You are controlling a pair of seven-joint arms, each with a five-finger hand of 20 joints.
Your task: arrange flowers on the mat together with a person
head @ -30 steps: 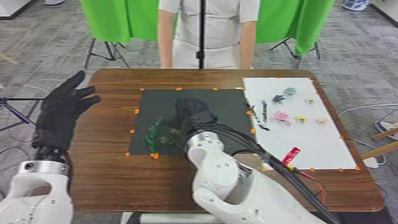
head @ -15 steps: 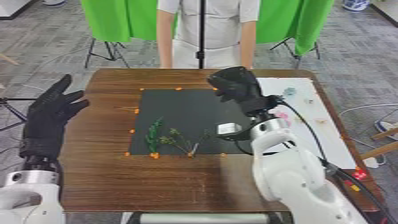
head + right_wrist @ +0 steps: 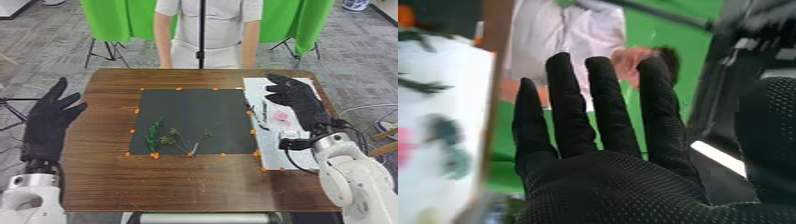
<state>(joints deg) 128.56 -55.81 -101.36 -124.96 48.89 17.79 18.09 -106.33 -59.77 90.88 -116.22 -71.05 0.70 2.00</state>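
Note:
In the head view, the right hand point(image 3: 298, 100) is over the white sheet point(image 3: 272, 131), fingers spread and holding nothing. Its straight fingers also show in the right wrist view, where the hand point(image 3: 607, 180) has a pink flower point(image 3: 403, 146) and a blue-green one point(image 3: 453, 147) on the sheet beyond it. The left hand point(image 3: 46, 122) stands open off the table's left side. On the dark mat point(image 3: 182, 107) lie a green leafy sprig point(image 3: 153, 136) and thin branching stems point(image 3: 185, 142) near the front edge. A pink flower point(image 3: 281, 119) rests on the white sheet beside dark green sprigs point(image 3: 259, 117).
Orange tape marks point(image 3: 155, 155) edge the mat and the sheet. The brown table point(image 3: 178, 187) extends in front of the mat. A person point(image 3: 209, 35) stands at the table's far side, arms down, behind a thin black pole point(image 3: 202, 47).
The right hand has moved from over the mat across to the white sheet, uncovering the stems on the mat. My left hand has shifted slightly down and left.

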